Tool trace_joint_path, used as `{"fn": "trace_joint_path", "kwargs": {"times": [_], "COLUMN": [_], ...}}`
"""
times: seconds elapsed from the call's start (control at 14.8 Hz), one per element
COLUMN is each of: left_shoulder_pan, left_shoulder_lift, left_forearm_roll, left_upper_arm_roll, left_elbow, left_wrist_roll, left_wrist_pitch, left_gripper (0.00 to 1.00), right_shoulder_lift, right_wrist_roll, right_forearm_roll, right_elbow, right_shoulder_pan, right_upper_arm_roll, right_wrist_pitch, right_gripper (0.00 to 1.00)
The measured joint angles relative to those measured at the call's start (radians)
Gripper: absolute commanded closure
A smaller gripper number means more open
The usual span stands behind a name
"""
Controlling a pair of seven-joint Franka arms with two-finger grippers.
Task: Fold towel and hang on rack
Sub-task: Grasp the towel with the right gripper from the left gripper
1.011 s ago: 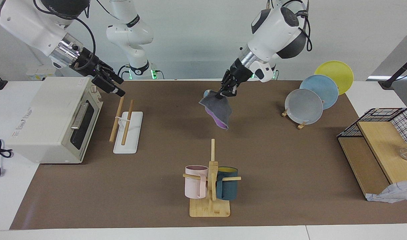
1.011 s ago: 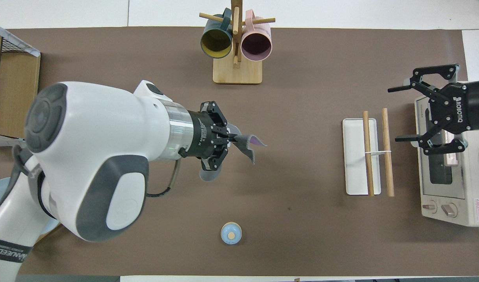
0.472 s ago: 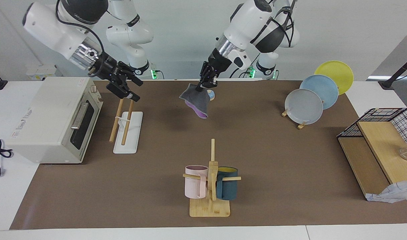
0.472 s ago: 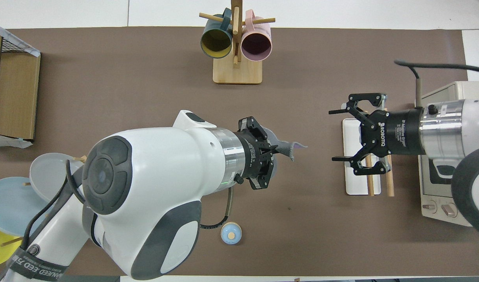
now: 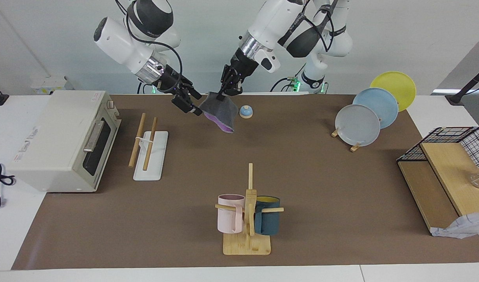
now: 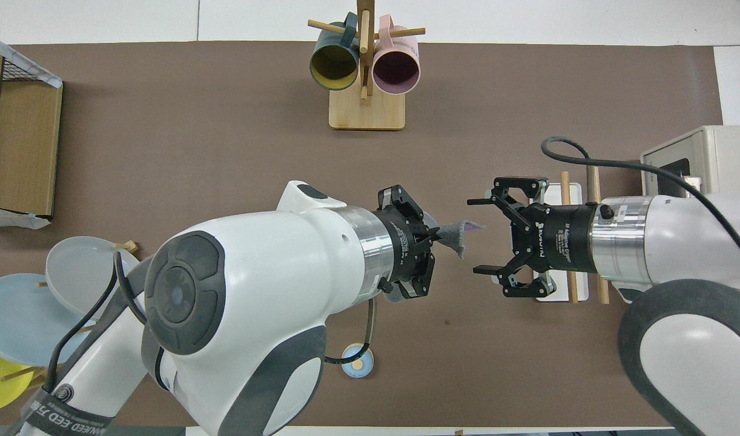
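Towel hangs pinched in my left gripper, raised off the table. My right gripper gapes empty just beside its loose edge. Folding and hanging on the rack remain, I judge.

In the facing view the towel hangs at upper centre over the tabletop, held up by the left hand, with the right hand just beside it. The bell sits beside the towel. The rack lies at centre left, the oven beside it at the frame's left edge. The mug tree stands at lower centre, the plates at upper right.
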Motion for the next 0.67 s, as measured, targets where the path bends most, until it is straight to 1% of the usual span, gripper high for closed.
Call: {"fn": "trace_joint_path", "kwargs": {"times": [0.34,0.47,0.54,0.61,0.67], "left_shoulder_pan": [-0.001,-0.001,-0.001,-0.002,-0.002], "left_shoulder_lift": [0.0,0.0,0.0,0.0,0.0], "left_forearm_roll": [0.002,0.002,0.002,0.003,0.003], "left_upper_arm_roll": [0.0,0.0,0.0,0.0,0.0], "left_elbow": [0.0,0.0,0.0,0.0,0.0], "left_wrist_roll": [-0.014,-0.02,-0.024,-0.027,-0.029], "left_wrist_pitch": [0.001,0.001,0.001,0.001,0.001], "left_gripper": [1.0,1.0,1.0,1.0,1.0], "right_shoulder_lift": [0.0,0.01,0.022,0.04,0.056], "right_wrist_roll": [0.0,0.0,0.0,0.0,0.0], "right_forearm_roll": [0.0,0.002,0.009,0.022,0.032], "right_elbow": [-0.021,-0.033,-0.037,-0.039,-0.039], "right_shoulder_pan": [0.033,0.062,0.081,0.101,0.116], "right_upper_arm_roll": [0.0,0.0,0.0,0.0,0.001], "right_wrist_pitch": [0.032,0.095,0.136,0.174,0.202], "right_gripper": [0.0,0.0,0.02,0.16,0.41]}}
